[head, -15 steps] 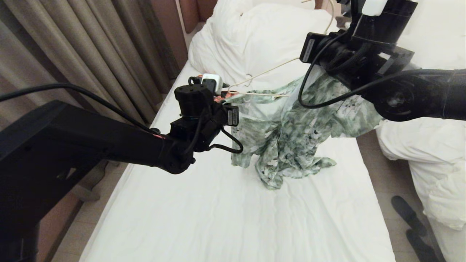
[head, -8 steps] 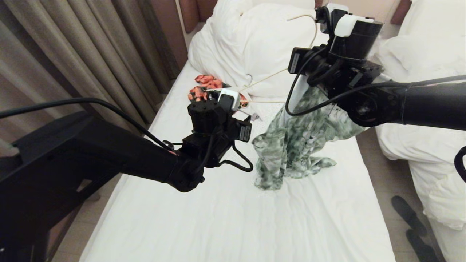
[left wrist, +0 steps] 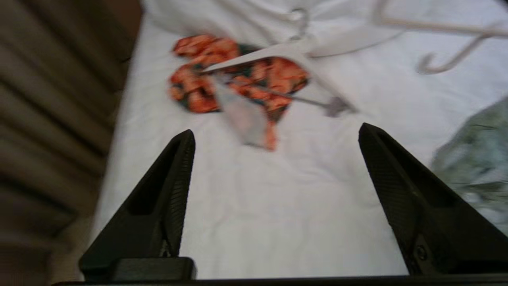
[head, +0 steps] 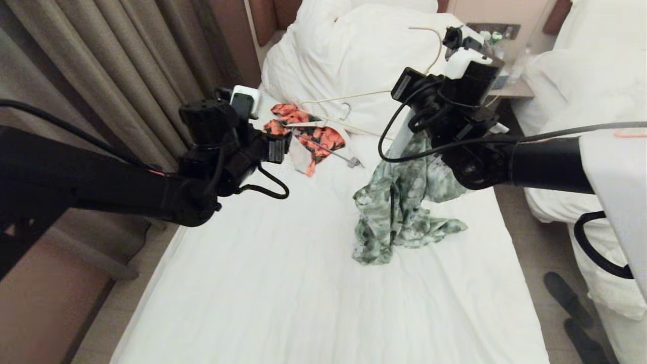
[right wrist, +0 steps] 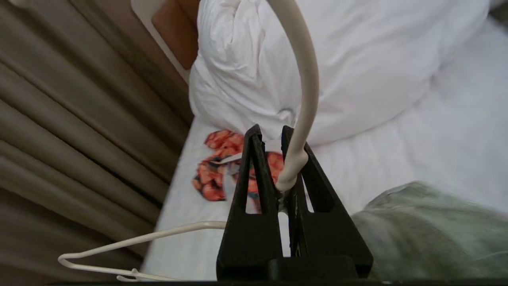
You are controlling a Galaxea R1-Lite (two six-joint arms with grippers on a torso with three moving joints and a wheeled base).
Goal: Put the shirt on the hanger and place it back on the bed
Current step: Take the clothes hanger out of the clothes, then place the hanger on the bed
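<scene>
My right gripper (right wrist: 271, 133) is shut on the cream hanger (right wrist: 308, 79) at the base of its hook, held up above the bed (head: 303, 283). In the head view that gripper (head: 451, 38) is near the pillows, and the hanger (head: 349, 95) stretches left with its left shoulder bare. The green and white shirt (head: 404, 202) hangs bunched from the hanger's right side under my right arm, its lower part heaped on the sheet. My left gripper (left wrist: 276, 130) is open and empty above the bed's left side, near the curtain, apart from the shirt (left wrist: 472, 171).
An orange-red floral garment (head: 311, 135) lies by the pillows (head: 364, 50) with a thicker white hanger (left wrist: 278, 51) on it. Curtains (head: 126, 65) run along the left. A neighbouring bed (head: 596, 202) and a nightstand (head: 510, 88) stand to the right. Dark objects (head: 571, 303) lie on the floor.
My left gripper opened, let go of the shirt's left side and pulled back towards the curtain. That side of the shirt fell and bunched. My right gripper came lower with the hanger.
</scene>
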